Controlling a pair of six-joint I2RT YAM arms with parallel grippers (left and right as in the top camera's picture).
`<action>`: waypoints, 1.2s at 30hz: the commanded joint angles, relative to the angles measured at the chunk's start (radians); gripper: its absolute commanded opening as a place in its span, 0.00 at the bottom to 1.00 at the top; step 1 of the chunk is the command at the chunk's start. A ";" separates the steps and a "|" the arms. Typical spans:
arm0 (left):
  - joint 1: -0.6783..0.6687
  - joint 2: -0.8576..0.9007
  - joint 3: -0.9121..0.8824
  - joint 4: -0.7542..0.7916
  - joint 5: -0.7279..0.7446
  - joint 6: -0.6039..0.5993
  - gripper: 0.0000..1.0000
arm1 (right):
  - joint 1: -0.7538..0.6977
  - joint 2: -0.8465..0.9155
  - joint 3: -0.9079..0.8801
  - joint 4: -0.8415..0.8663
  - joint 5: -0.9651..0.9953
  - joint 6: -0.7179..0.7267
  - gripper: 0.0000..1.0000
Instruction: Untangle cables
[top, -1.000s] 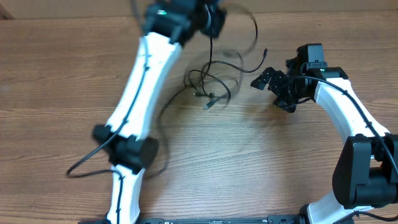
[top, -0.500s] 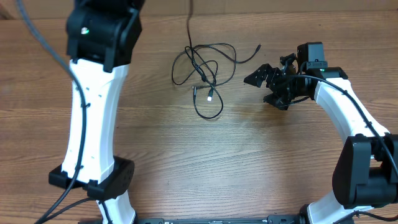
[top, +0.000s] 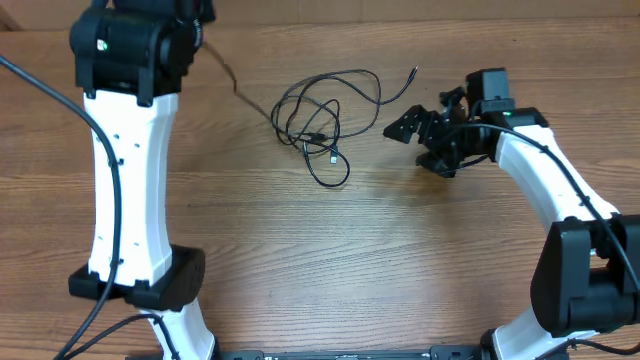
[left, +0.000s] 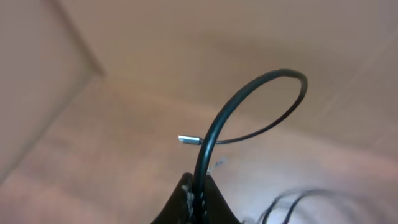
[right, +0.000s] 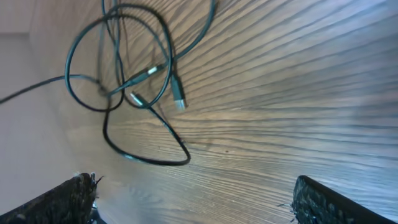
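The cables (top: 325, 120) are thin black cords lying in tangled loops on the wooden table, with small plug ends near the middle. One strand (top: 240, 90) runs taut from the tangle up-left toward my left arm (top: 135, 45). In the left wrist view my left gripper (left: 198, 186) is shut on a black cable (left: 261, 81) that curls above the jaws and ends in a silver plug (left: 186, 139). My right gripper (top: 418, 145) is open and empty, just right of the tangle. The right wrist view shows its fingers wide apart (right: 199, 199), with the cable loops (right: 124, 68) ahead.
The wooden table (top: 400, 260) stretches toward the front. A loose cable end (top: 412, 72) points toward the right arm (top: 540, 170). A thick black arm cable (top: 40, 90) hangs at the far left.
My left arm has swung left and up with a cable in its jaws, pulling one strand out of the tangle to the left. The right gripper has edged slightly left.
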 joint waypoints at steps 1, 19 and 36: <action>0.030 0.080 0.009 -0.104 0.058 -0.070 0.04 | 0.035 0.007 0.000 0.006 0.050 0.005 1.00; 0.054 0.497 -0.152 -0.340 0.248 0.061 0.06 | 0.250 0.013 0.000 0.174 0.265 0.120 0.78; 0.084 0.500 -0.471 -0.181 0.539 0.183 0.43 | 0.315 0.037 0.000 0.243 0.367 0.194 0.80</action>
